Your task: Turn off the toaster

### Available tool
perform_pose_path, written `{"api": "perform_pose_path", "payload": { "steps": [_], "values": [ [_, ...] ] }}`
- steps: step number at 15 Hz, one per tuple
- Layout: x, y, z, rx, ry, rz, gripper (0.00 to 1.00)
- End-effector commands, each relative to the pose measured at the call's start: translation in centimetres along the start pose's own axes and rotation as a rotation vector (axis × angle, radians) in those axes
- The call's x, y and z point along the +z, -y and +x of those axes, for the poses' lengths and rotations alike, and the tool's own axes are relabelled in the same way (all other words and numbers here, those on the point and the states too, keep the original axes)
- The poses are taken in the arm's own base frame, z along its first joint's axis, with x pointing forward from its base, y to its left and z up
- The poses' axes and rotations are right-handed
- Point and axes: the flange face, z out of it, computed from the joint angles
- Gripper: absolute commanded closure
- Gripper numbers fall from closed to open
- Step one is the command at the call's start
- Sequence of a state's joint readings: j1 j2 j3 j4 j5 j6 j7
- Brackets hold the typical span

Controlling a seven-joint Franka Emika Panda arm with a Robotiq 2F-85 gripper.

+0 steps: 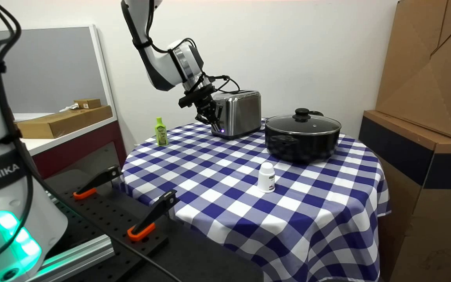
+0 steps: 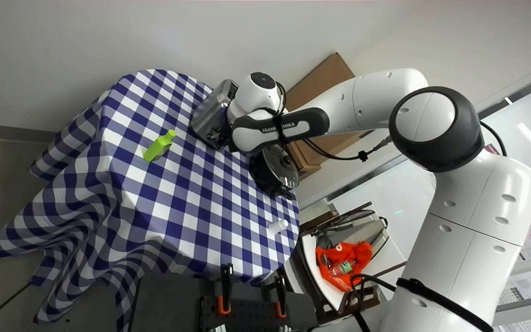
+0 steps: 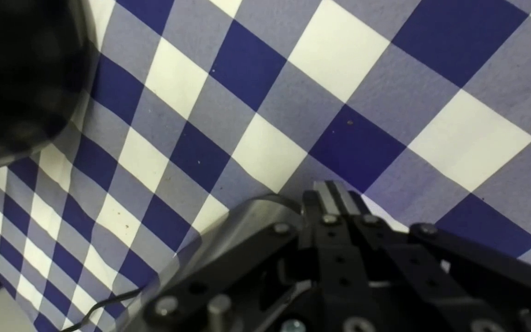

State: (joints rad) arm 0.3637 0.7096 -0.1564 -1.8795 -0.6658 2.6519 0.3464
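Silver and boxy, the metal toaster (image 1: 246, 114) stands on the blue-and-white checked tablecloth (image 1: 211, 170), the wide black lidded pot (image 1: 303, 137) near it. Just beside the toaster we see the black jointed gripper (image 3: 336, 194), fingers together.

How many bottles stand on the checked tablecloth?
2: a green bottle near the toaster, and a white bottle near the pot. More could be hidden behind the pot or arm.

One blue-and-white checked cloth (image 1: 210, 168), bearing one black pot (image 1: 303, 145), lid (image 1: 303, 126) on; one white bottle (image 1: 266, 178), upright, near the pot; one green bottle (image 1: 161, 132), upright, well apart; and, I note, stacked cartons (image 1: 425, 70) alongside, plus one orange bag (image 2: 351, 251).
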Motion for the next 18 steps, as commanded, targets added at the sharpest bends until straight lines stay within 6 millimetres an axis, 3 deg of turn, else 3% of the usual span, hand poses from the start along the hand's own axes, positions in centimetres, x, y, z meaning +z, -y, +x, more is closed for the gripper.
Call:
{"api": "perform_pose_path", "payload": {
  "steps": [1,8,18],
  "values": [
    [0.8,0.1,-0.1,-0.008,-0.056,-0.031,1.00],
    [2.3,0.1,-0.7,-0.042,-0.086,-0.049,1.00],
    [1.8,1.2,-0.4,-0.077,-0.151,-0.065,1.00]
  ]
}}
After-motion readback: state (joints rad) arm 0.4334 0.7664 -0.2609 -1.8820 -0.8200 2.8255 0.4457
